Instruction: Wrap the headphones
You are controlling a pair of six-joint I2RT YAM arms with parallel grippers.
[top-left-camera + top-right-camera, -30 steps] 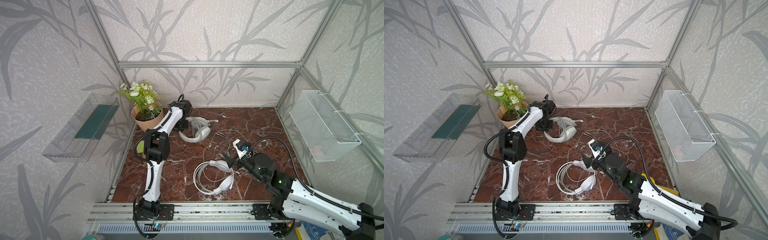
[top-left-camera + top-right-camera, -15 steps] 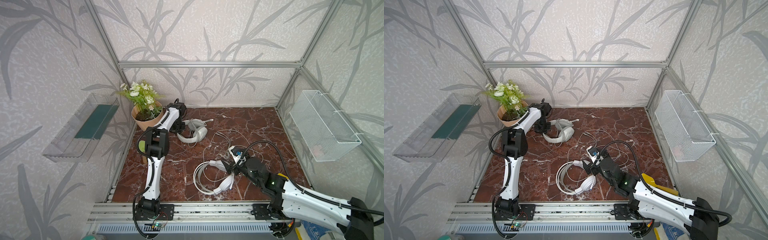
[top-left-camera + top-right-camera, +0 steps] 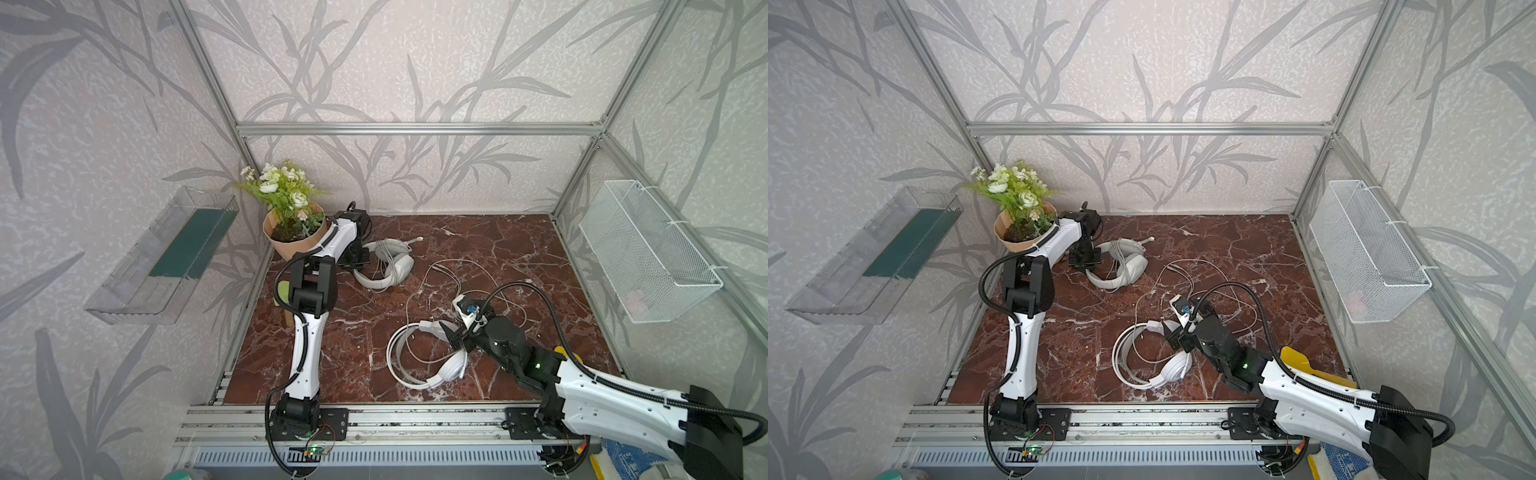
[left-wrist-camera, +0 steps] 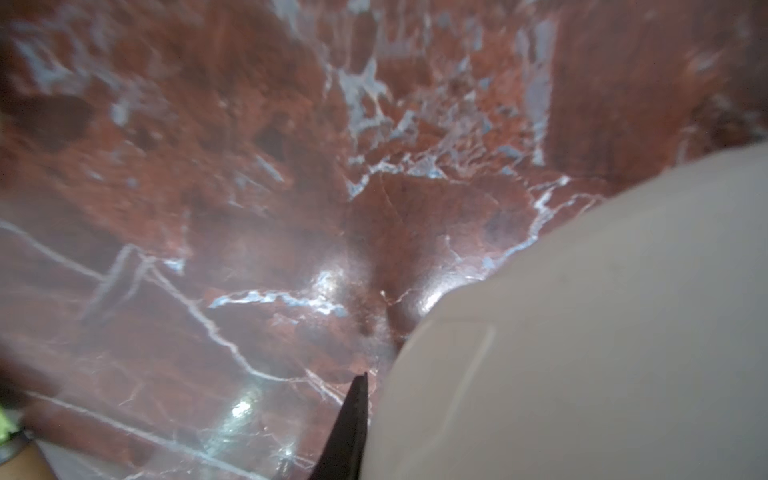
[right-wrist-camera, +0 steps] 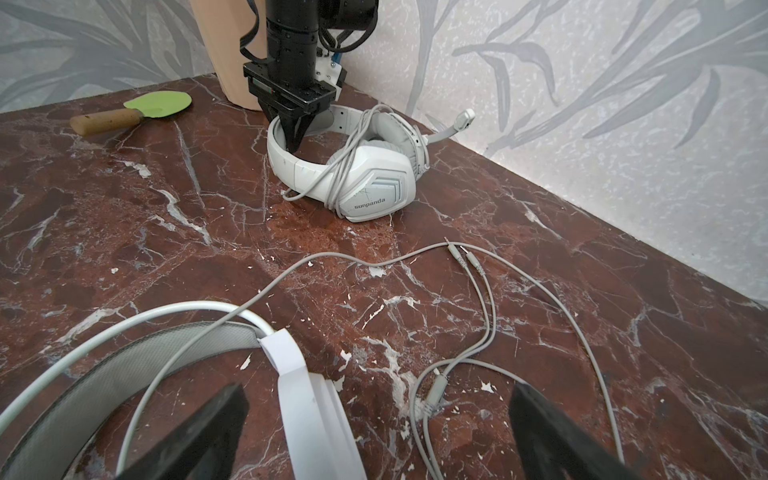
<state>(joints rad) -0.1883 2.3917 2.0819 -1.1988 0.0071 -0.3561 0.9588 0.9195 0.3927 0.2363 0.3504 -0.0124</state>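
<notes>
Red marble table [image 3: 498,241] under both headsets, and you've got the left gripper [image 5: 293,137] down at the back beside the flowerpot [image 3: 291,245], its jaws pinched nearly together right at the band of the greyish-white headset [image 5: 365,178]. Whether they actually grip that band, I can't tell. That headset lies on its side, its cable looped over one cup. Nearer the front, your right gripper [image 5: 378,390] hangs low with jaws spread wide, holding nothing, straddling the band of the glossy white headset [image 3: 451,368], and a loose grey cable [image 5: 490,299] trails across the marble just beside it.
</notes>
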